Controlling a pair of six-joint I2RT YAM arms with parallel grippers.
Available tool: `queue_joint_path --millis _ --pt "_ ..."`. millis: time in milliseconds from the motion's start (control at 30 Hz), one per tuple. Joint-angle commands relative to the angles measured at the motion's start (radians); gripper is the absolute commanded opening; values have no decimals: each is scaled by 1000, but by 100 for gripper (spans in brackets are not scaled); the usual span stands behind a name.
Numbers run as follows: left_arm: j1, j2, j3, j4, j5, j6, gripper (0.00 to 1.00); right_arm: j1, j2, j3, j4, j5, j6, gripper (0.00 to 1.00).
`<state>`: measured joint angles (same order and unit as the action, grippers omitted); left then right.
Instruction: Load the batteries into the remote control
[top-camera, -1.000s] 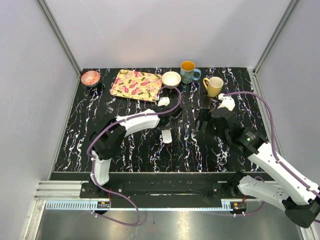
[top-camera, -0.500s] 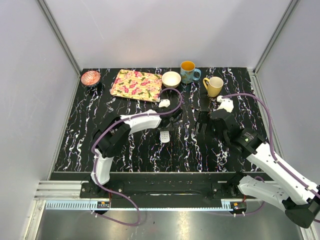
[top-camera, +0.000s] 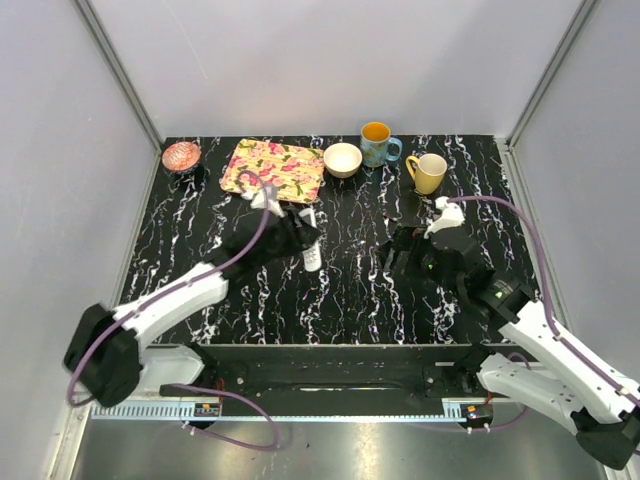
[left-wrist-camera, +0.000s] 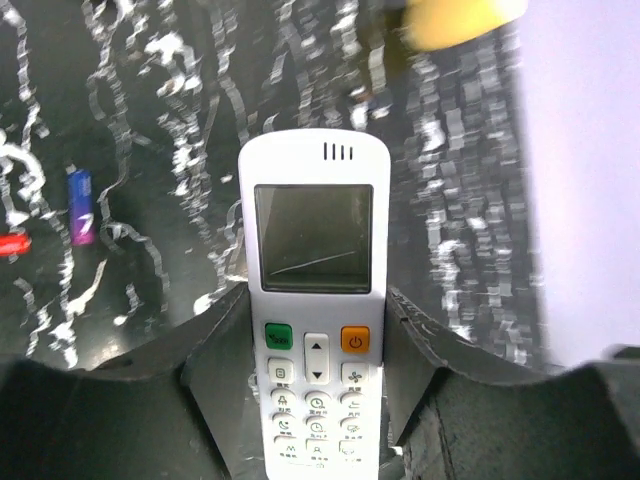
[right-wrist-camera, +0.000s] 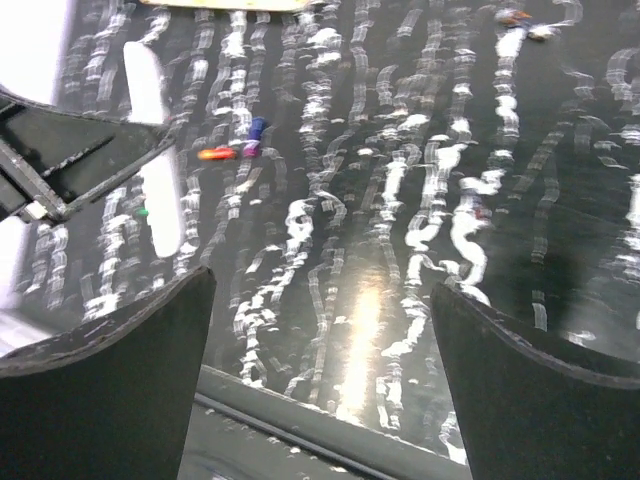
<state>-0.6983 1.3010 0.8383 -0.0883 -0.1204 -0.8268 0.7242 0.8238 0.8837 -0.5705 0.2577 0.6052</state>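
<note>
We find the remote control at frame centre, screen toward the camera, clamped by its middle in the left gripper. The right gripper gapes empty. Risk: this hold around the middle may let the remote pivot when the batteries are pressed in.

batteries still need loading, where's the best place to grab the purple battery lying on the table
Take the purple battery around its middle, coming straight down from above with the open right claw, fingers across its short width. It lies flat on the table, a small round cylinder, so a side approach would likely roll it.
</note>
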Motion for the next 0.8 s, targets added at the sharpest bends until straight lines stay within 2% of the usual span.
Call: queue_joint_path --millis 0,167,267,367,533,767 --pt "45 -149 -182 465 293 -55 0 1 -19 -52 306 -367 48 100" --pt "59 -305 -292 658 401 -84 0 0 38 -109 545 -624 137 100" --pt "66 -347 -360 828 430 -141 0 1 77 -147 691 -685 194 100" --pt "69 -361 -373 883 433 -159 0 1 127 -155 788 -745 232 100" --pt "71 -355 -407 1013 393 -241 0 3 192 -144 807 -790 214 97" --pt "69 -324 -386 1047 427 -285 0 3 218 -121 837 -805 194 95"
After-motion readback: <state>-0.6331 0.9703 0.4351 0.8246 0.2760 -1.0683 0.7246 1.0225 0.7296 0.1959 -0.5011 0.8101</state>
